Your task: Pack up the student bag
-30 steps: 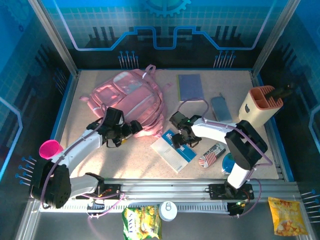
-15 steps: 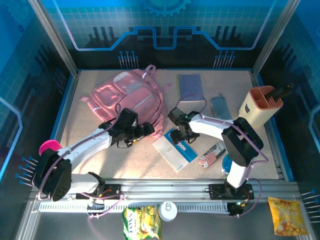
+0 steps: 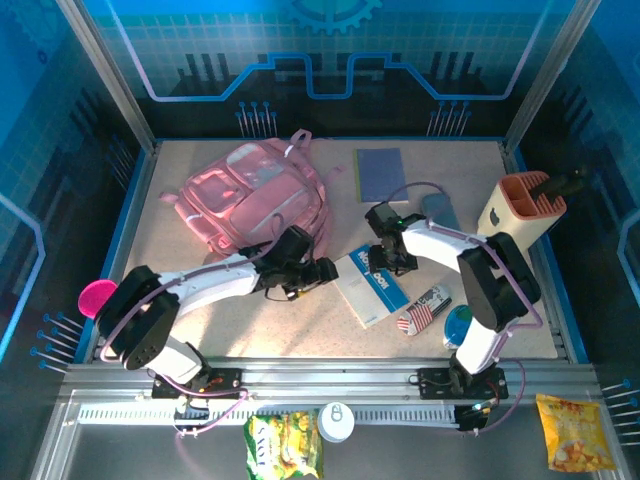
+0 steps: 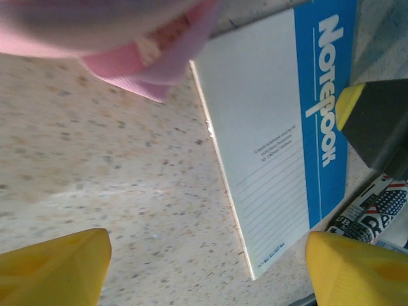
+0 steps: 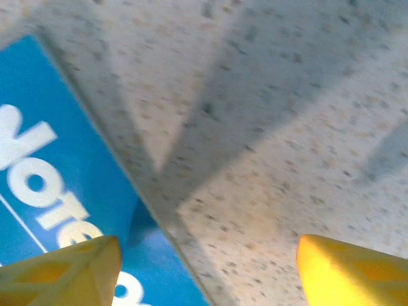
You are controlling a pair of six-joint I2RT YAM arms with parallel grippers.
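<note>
student bag (image 3: 255,195) 1 | books (image 3: 380,297) (image 3: 380,173) 2 | pen holder (image 3: 515,215) 1 | snack bags (image 3: 283,440) (image 3: 571,432) 2 | cup (image 3: 97,297) 1 | can (image 3: 336,421) 1

The speckled beige table (image 3: 200,325) carried most of the things. The pink student bag (image 3: 245,195) lay flat at upper left. A blue-grey booklet (image 3: 380,173) lay at upper centre, with a grey case (image 3: 440,215) just below and to its right. A beige-and-orange pen holder (image 3: 518,215) sat at the right edge. A white-and-blue notebook (image 3: 378,295) lay at centre, with a flag-patterned item (image 3: 425,308) and a blue-green disc (image 3: 458,325) at its lower right.
</note>
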